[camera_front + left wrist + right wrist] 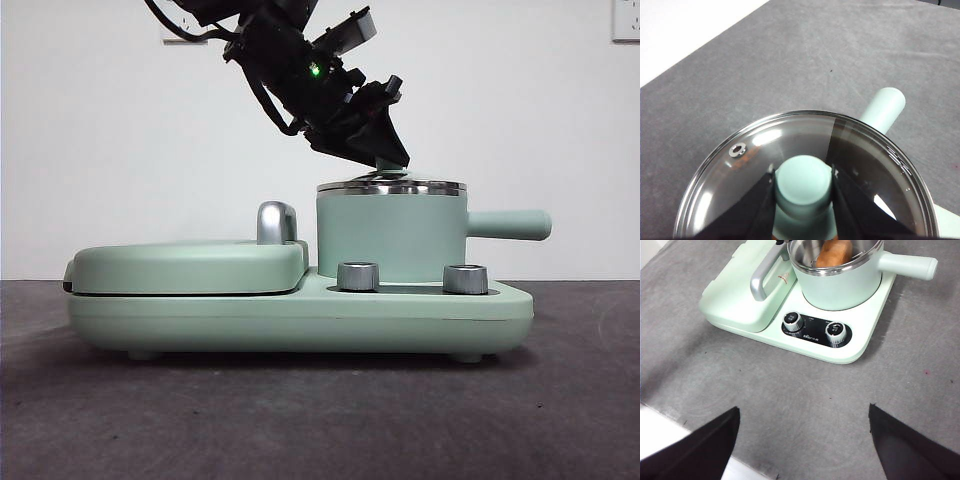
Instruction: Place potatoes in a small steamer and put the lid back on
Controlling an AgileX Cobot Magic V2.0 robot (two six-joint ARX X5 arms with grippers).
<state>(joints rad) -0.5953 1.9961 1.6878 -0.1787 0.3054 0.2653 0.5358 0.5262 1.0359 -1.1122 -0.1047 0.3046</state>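
On the grey table, potato in steamer; left jaws pinch lid knob, right spread.

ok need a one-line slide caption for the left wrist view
Left gripper clamped on the lid knob, glass lid seated on the small steamer rim.

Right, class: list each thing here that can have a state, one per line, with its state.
Lid: sitting on the pot's rim, knob gripped.
Pot: on the cooker base, covered.
Potato: inside the pot.
Griddle cover: closed.
Left gripper: shut on the lid's knob.
Right gripper: open, holding nothing, away from the cooker.
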